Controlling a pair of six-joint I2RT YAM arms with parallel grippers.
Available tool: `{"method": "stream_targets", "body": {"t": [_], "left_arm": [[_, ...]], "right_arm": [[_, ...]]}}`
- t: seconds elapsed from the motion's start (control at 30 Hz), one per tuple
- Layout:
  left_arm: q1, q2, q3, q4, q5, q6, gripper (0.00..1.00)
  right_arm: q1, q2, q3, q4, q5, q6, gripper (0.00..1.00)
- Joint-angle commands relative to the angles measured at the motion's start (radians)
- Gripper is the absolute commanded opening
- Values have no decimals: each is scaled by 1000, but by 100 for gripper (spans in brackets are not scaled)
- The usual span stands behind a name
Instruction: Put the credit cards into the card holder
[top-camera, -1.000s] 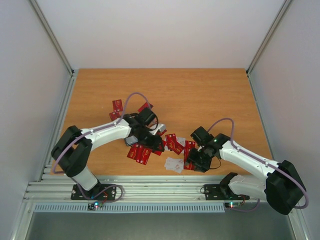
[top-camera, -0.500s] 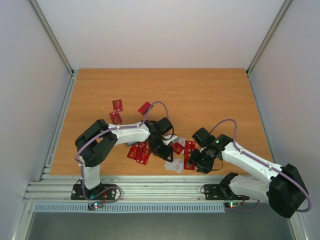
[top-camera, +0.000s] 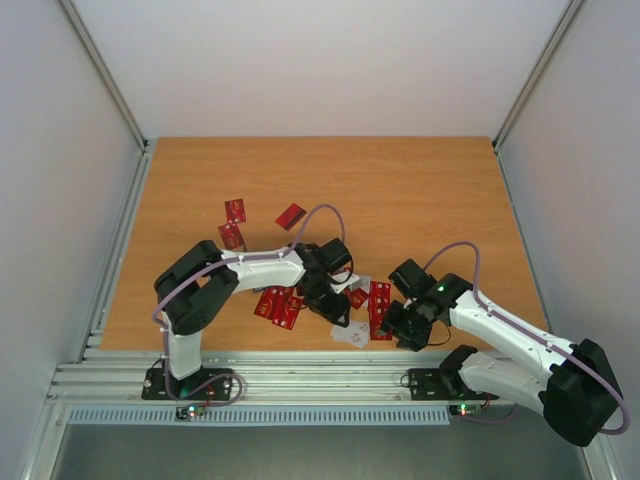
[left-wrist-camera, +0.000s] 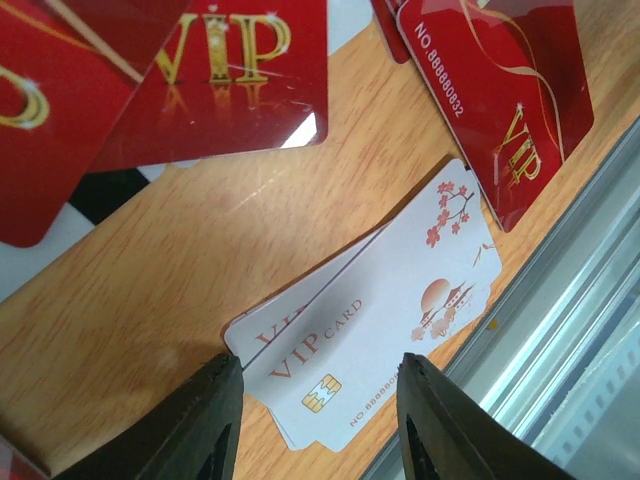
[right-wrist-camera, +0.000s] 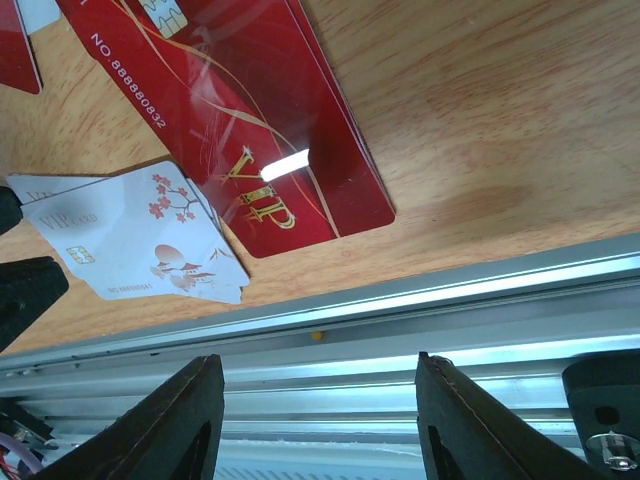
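Note:
Two stacked white credit cards (left-wrist-camera: 380, 320) lie on the wood by the front rail, also in the top view (top-camera: 352, 335) and the right wrist view (right-wrist-camera: 140, 240). My left gripper (left-wrist-camera: 320, 425) is open just above them, a finger on either side; in the top view it is at the table's middle front (top-camera: 338, 312). Red cards lie around it (left-wrist-camera: 230, 70), (left-wrist-camera: 500, 90), (top-camera: 278, 305), (top-camera: 380, 298). My right gripper (right-wrist-camera: 315, 430) is open and empty over the front rail, just right of a long red card (right-wrist-camera: 250, 130); it also shows in the top view (top-camera: 392, 328). The card holder is hidden.
More red cards lie apart at the back left (top-camera: 235, 210), (top-camera: 231, 236), (top-camera: 291, 215). An aluminium rail (right-wrist-camera: 400, 300) runs along the table's near edge, right next to the white cards. The left gripper's dark fingers (right-wrist-camera: 25, 285) show at the right wrist view's left edge.
My left arm has swung right, from the red pile to over the white cards, and then settled. My right gripper has shifted slightly right and nearer the rail.

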Motion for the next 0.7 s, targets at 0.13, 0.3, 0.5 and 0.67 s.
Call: {"method": "stream_targets", "body": {"t": [0.13,0.3,0.5,0.67], "left_arm": [[-24,1,18,6,-59,35,46],[-51,12,-4,10,-16,63,47],[-88,-1,-17,19,-10,49,47],[-88,-8,-16,22,-9,23,47]], "right_arm": [[-3,8,-32,26,-13,5,54],[-2,39,-57,87,-53,2,53],[-3,70,-97,213,-118,6,53],[-3,84,-146,294,-149,34,53]]}}
